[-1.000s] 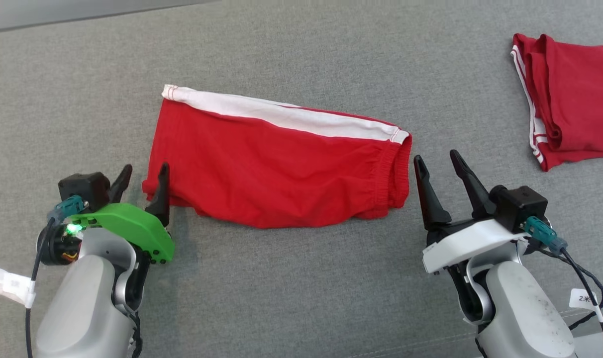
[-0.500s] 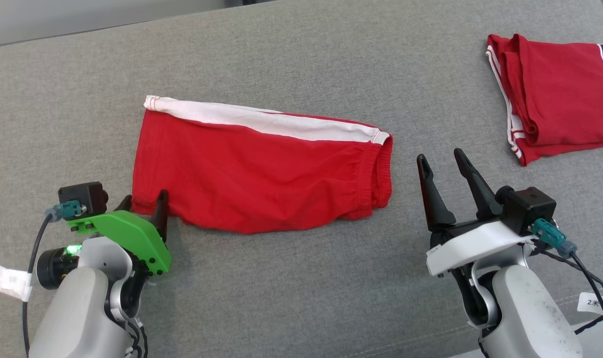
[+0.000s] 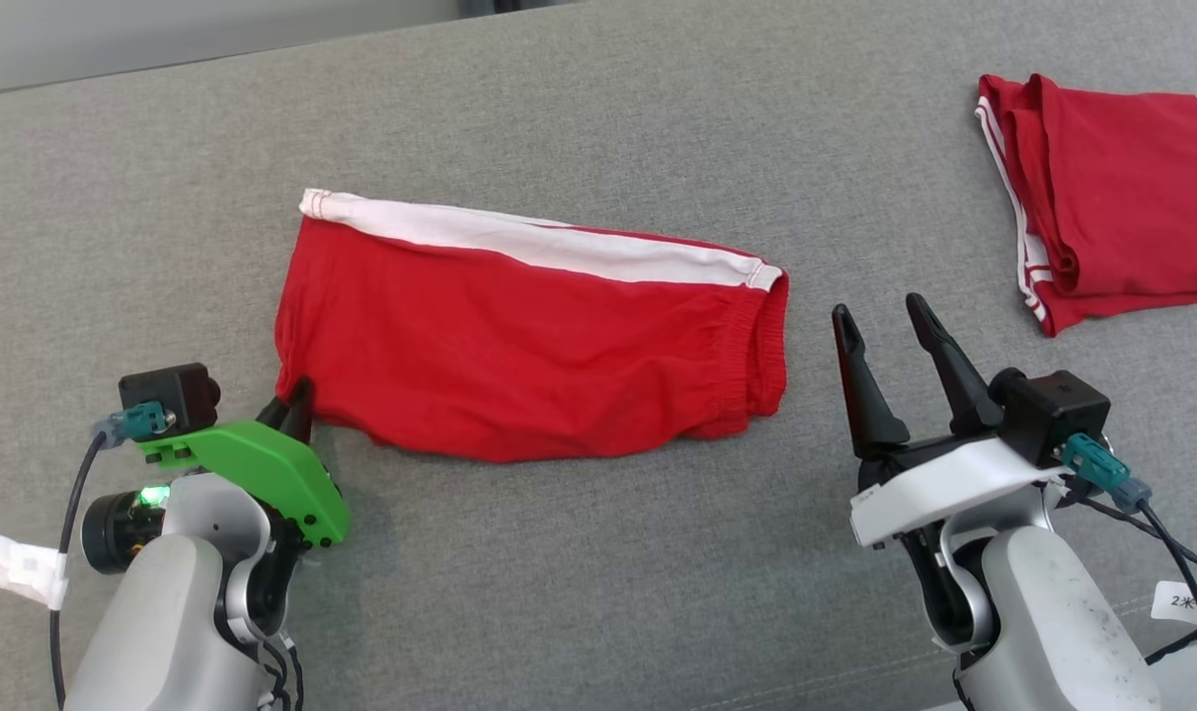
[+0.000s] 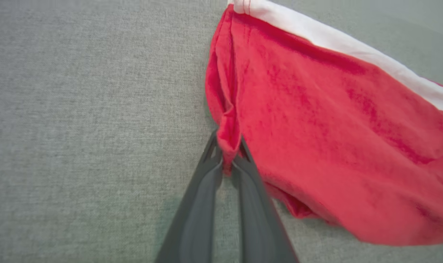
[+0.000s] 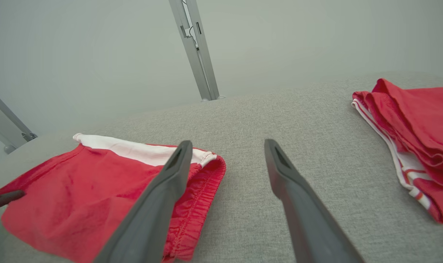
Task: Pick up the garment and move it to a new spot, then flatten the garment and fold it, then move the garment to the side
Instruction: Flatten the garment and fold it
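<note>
The red shorts (image 3: 529, 346) are lying spread on the grey padded surface (image 3: 598, 592). The white stripe is running along the edge farthest from both claws, the elastic waistband is facing the right claw, and the leg hem is facing the left one. The left claw (image 3: 290, 407) is pinching the near corner of that hem. Its two dark fingers are closed together with a fold of red cloth caught between the tips, as the left wrist view is showing plainly. Taking a corner rather than the middle is probably meant to let the cloth pull out straight when lifted instead of bunching. The right claw (image 3: 880, 311) is hovering just beside the waistband with its fingers spread wide, holding nothing. It appears to be holding still and waiting while the left claw works on its corner alone. Well apart from the right claw, ahead of it and to its outer side, a folded red garment (image 3: 1112, 217) with white trim is taking up that stretch, so there is less free room that way. Ahead of both claws, past the striped edge, bare grey surface is reaching to the far edge. The strip behind the claws, toward the robot, is also offering open room for shifting and folding the shorts.
</note>
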